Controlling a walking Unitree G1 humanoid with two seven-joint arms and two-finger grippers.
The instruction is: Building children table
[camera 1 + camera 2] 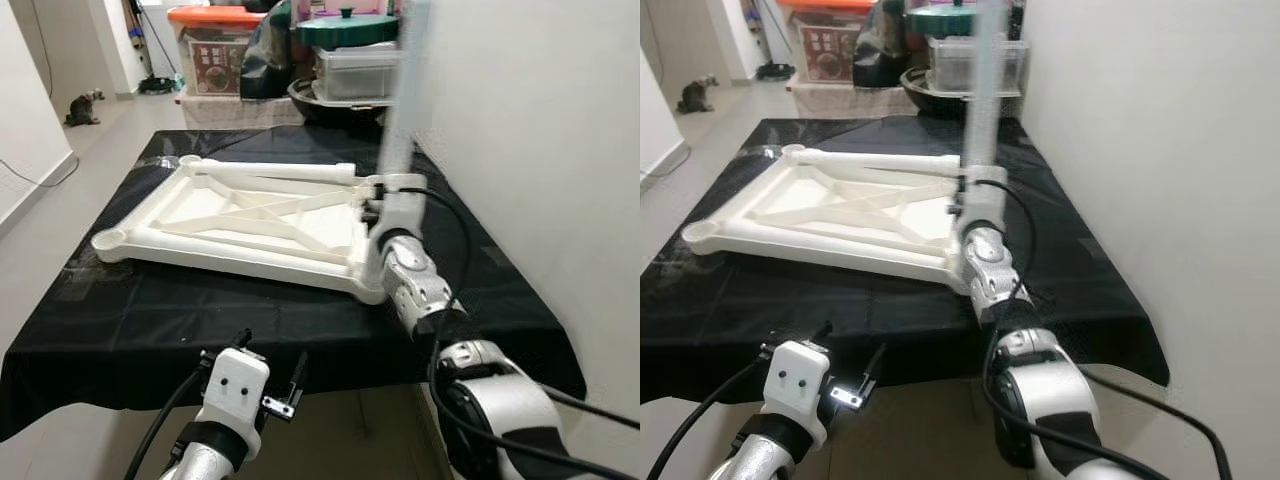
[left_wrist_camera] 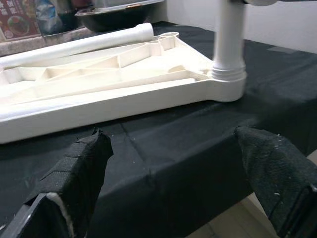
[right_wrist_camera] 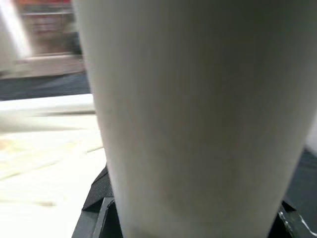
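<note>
A black plastic sheet (image 1: 250, 310) covers the surface. Beyond its far edge stand an orange-lidded storage box (image 1: 212, 48), a dark bag (image 1: 265, 55), a clear container (image 1: 355, 72) with a green lid (image 1: 347, 28) on top, and a black bowl (image 1: 325, 100). A cat (image 1: 84, 108) sits far left on the floor. A white wall (image 1: 540, 150) rises on the right.

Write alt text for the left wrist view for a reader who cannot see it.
A white table leg stands upright in the corner socket of a white plastic tabletop lying upside down on a black cloth. A second leg lies loose along the tabletop's far edge. The left gripper's two black fingers are spread open in the foreground.
</note>
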